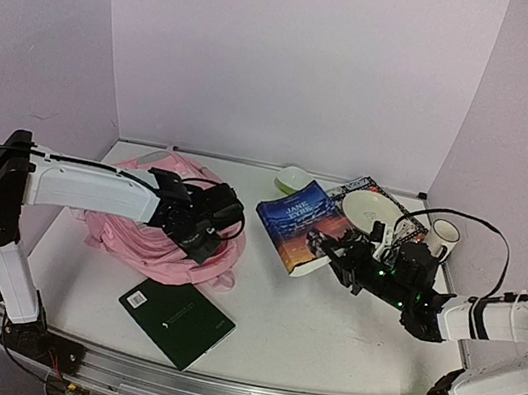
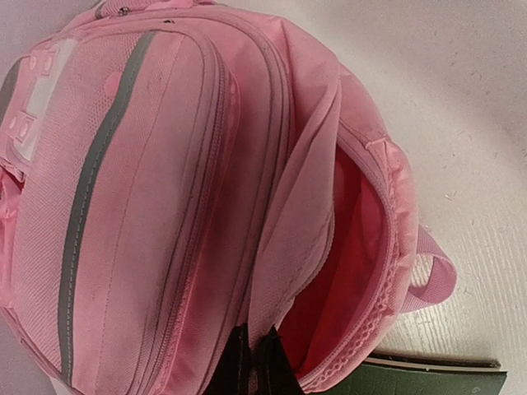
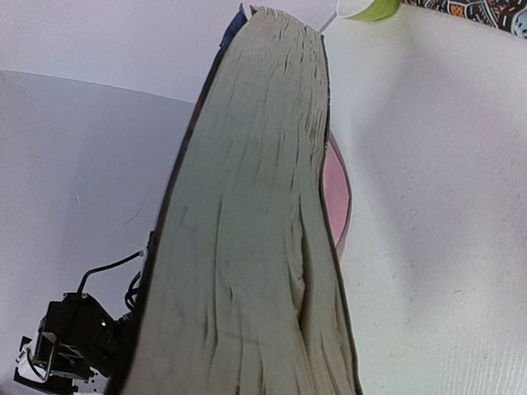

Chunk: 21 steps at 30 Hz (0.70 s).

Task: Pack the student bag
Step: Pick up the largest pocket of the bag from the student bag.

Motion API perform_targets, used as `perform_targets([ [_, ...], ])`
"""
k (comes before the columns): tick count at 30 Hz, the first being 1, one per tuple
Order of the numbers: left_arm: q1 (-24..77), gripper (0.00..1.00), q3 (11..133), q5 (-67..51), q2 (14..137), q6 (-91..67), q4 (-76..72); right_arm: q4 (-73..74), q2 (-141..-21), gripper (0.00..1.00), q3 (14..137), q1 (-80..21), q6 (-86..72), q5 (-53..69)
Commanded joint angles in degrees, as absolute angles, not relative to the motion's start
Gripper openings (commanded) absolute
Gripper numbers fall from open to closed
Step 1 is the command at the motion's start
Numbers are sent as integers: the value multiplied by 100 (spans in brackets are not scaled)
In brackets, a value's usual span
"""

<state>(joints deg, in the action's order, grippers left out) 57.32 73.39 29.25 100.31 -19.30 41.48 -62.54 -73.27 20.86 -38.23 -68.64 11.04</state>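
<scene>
The pink student bag (image 1: 152, 230) lies on its back at the left of the table. Its main compartment gapes, showing red lining (image 2: 350, 263). My left gripper (image 1: 209, 236) is shut on the edge of the bag's pink flap (image 2: 300, 214), the dark fingertips (image 2: 239, 362) pinching the fabric between them. At the right, my right gripper (image 1: 331, 251) is shut on the lower corner of a thick blue paperback book (image 1: 299, 219), which tilts up off the table. In the right wrist view the book's page edge (image 3: 255, 230) fills the frame and hides the fingers.
A dark green notebook (image 1: 176, 317) lies flat near the front edge, just below the bag (image 2: 436, 378). Behind the paperback sit a white bowl (image 1: 368, 212), a small green bowl (image 1: 294, 177), a white mug (image 1: 443, 235) and a patterned placemat (image 1: 367, 186).
</scene>
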Motion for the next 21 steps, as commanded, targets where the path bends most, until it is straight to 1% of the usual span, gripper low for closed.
perform_targets([
  [1,5695,0,7960,3367,9874,-1716,4259,-8148,-7348,0,2669,-3893,-6991,1344],
  [11,5697,0,9089,3684,9582,-1241,4261,-8357,-8130,0,3133,-4589,-7305,1176],
  [21,5697,0,9466,3482,9389,-1204,4174,-9035,-9419,0,4420,-5062,-7753,1375],
])
